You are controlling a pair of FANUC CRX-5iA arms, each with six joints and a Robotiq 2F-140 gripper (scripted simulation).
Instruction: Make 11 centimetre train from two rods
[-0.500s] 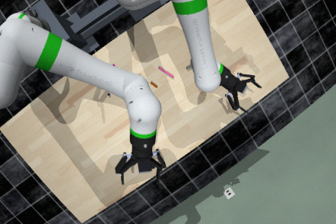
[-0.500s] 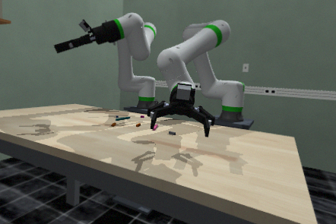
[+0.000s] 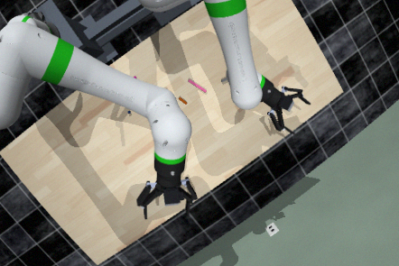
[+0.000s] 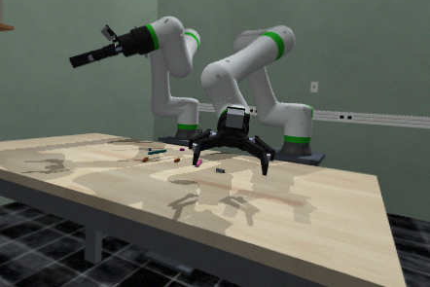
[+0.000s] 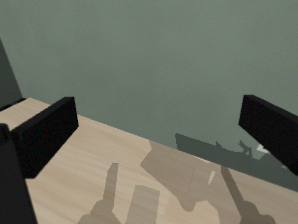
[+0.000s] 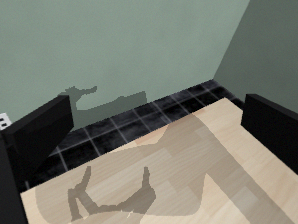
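Pink rod lying flat, both grippers empty-handed

Nearest the camera outside, the left gripper (image 3: 300,117) (image 4: 230,167) (image 5: 158,111) hangs over the tabletop (image 3: 59,169) (image 4: 340,197) (image 6: 240,130), fingers wide open, nothing between them! Inboard of those fingers sits the grey rod (image 3: 225,80) (image 4: 220,170), and a low sweep inward could clip it. Farther in, the pink rod (image 3: 197,86) (image 4: 198,162), my pick for the nine; grab it off-centre and it may swivel or tip. Beyond it, one orange rod (image 3: 182,100) (image 4: 177,160) is close enough that spread fingers might knock it. Another orange rod (image 4: 145,160) lies farther across.

Over to the right gripper (image 3: 167,215) (image 4: 73,61) (image 6: 157,110): open too, empty, held high and reaching past the rods, which lie back behind its fingertips. Both arms diving for that cluster at once? They could collide.

Deeper still, the turquoise rod (image 4: 157,152), long and slim, with the stubby magenta rod (image 3: 135,77) (image 4: 182,149) apart from it and the tiny blue rod (image 3: 129,112) (image 4: 150,149) near its far side. Pink plus magenta makes eleven; so does turquoise plus blue! Those short ones are the danger: big fingers may hide them, and a hard push at the joint could skew the line. Pink looks straight, slender and bright; magenta is a mere nub.
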